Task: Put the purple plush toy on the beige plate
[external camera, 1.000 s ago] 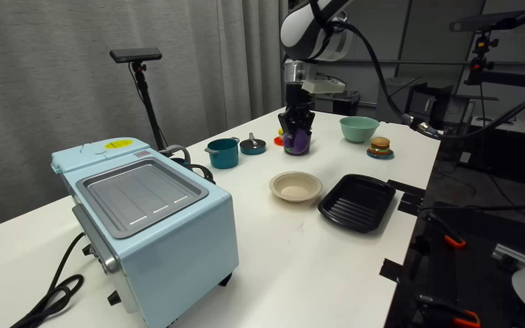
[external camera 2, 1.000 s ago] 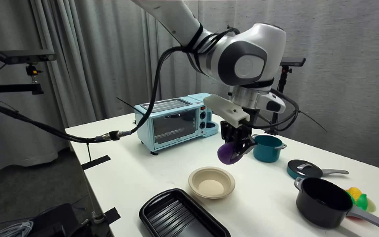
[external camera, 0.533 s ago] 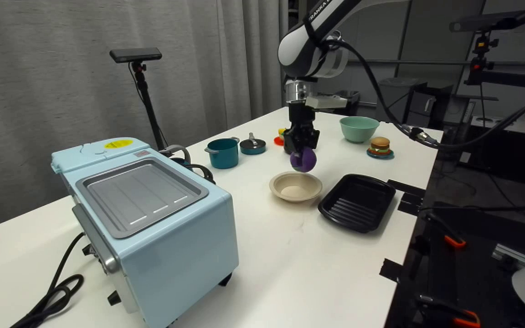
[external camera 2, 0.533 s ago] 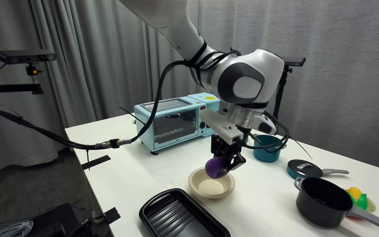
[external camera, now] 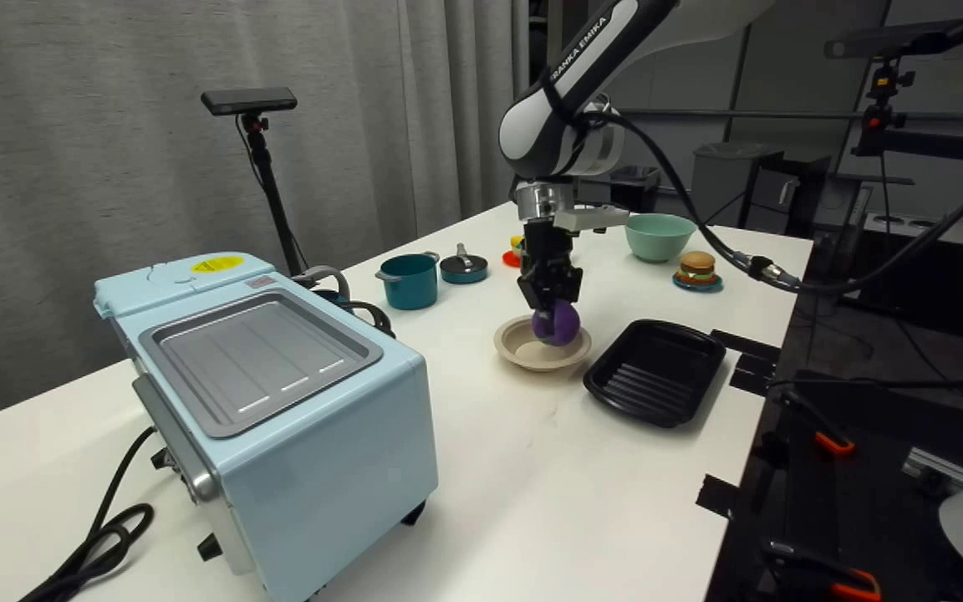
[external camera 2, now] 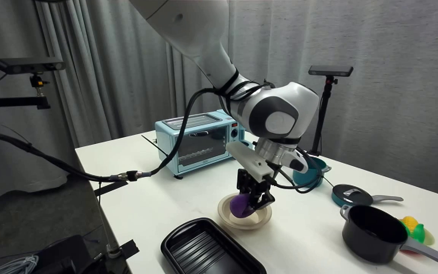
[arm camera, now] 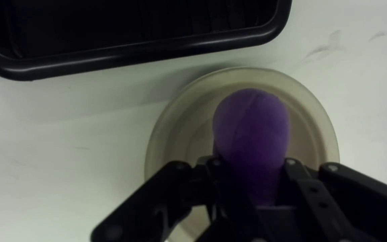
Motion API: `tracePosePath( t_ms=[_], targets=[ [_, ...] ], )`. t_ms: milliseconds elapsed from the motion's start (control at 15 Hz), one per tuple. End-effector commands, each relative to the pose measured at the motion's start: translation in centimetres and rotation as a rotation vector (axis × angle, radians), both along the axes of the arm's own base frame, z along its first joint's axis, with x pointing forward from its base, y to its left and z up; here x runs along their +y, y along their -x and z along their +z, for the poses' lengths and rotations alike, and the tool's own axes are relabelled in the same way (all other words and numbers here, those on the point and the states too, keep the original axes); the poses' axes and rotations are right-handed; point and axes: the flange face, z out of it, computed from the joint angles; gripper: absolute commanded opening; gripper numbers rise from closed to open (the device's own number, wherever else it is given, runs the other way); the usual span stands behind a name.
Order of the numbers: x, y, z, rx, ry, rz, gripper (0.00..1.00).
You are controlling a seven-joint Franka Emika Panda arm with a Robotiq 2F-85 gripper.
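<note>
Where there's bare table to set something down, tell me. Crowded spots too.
A broad patch of white tabletop lies between the blue oven and the black tray. Another lies between the beige plate and the dark pot. Crowded: the narrow plate-tray gap; above the plate, where the end effector holds the purple plush toy; around the pot, lidded pan and toy food.

Mid-frame in my wrist view, the rounded purple toy (arm camera: pixel 251 124) shows smooth, matt, my black two-fingered claw (arm camera: pixel 252 164) dull around it! The round beige plate (arm camera: pixel 185 134): matt, papery. Upper left, the rectangular black tray (arm camera: pixel 146 52) gleams! Lower left in an exterior view, boxy pale-blue oven (external camera: pixel 339 477), glossy; above, grey cloth curtain (external camera: pixel 114 159), matt, faintly streaky.
</note>
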Motion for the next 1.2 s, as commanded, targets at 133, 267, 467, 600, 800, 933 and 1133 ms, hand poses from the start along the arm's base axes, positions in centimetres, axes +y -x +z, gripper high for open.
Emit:
tracePosePath(
  t_ms=[133, 267, 467, 600, 800, 933, 1133],
  targets=[
    [0.9, -1.3, -2.1, -0.016, 0.017, 0.011, 0.06],
    [1.0, -1.7, -2.5, -0.037, 0.03, 0.009, 0.06],
    [0.9, -2.2, -2.5, -0.067, 0.053, 0.013, 0.48],
    [0.7, -2.4, -2.2, -0.083, 0.063, 0.015, 0.55],
    [0.4, -2.5, -1.6, -0.107, 0.072, 0.015, 0.78],
    [0.1, -2.6, -1.1, -0.122, 0.077, 0.014, 0.94],
    [-0.5, -2.5, -0.2, -0.141, 0.085, 0.008, 1.0]
  ],
)
